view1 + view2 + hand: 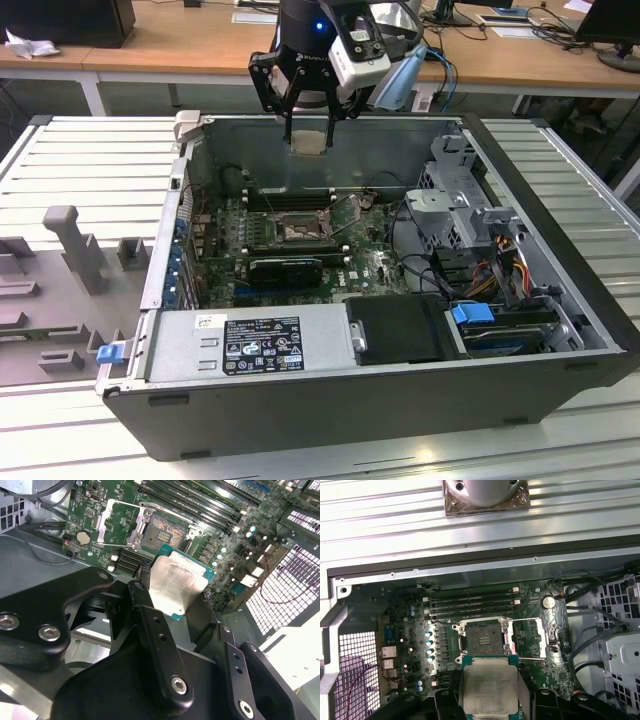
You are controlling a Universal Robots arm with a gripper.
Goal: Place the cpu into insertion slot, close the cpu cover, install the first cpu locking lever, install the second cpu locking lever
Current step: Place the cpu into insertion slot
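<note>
The small square silvery-grey cpu hangs level, metal face up, over the far part of the open case. The square silver-rimmed insertion slot lies bare, dark pin field exposed. The thin silvery windowed cpu cover stands swung open beside it.

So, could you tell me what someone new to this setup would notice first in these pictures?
The black gripper hangs over the open computer case, clamped on the cpu, whose silvery face shows large in both wrist views. Below it on the green motherboard, the insertion slot lies bare, with the cpu cover flipped open beside it.
</note>
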